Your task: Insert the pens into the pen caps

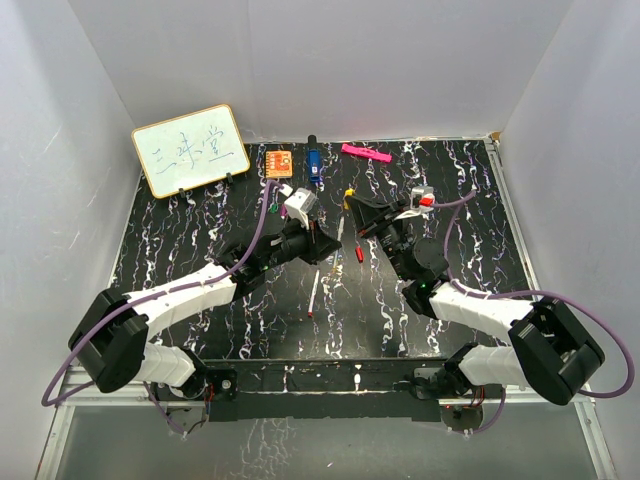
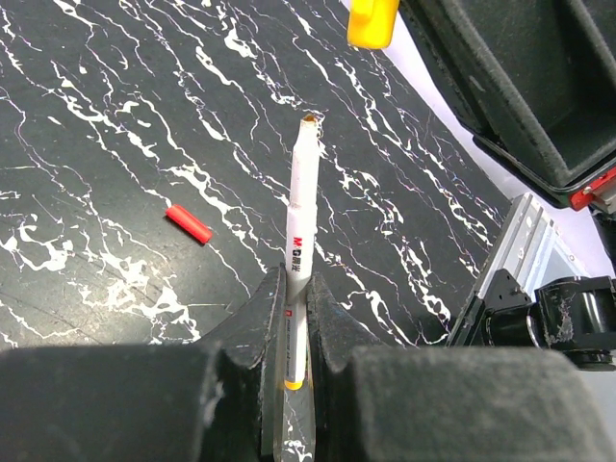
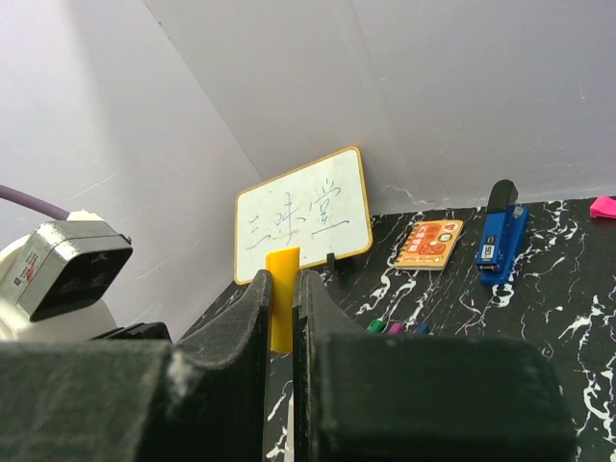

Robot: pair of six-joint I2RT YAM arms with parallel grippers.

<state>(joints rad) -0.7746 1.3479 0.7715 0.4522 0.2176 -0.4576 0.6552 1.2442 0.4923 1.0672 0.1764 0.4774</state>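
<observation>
Left tool (image 2: 294, 289) grips a white pen (image 2: 301, 207), its tip near the yellow cap (image 2: 373, 19) clamped in the right tool (image 3: 280, 289).

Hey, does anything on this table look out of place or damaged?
Nothing stands out. The left gripper holds a pen, the right gripper a yellow cap; a red cap lies loose on the table, undamaged.
</observation>
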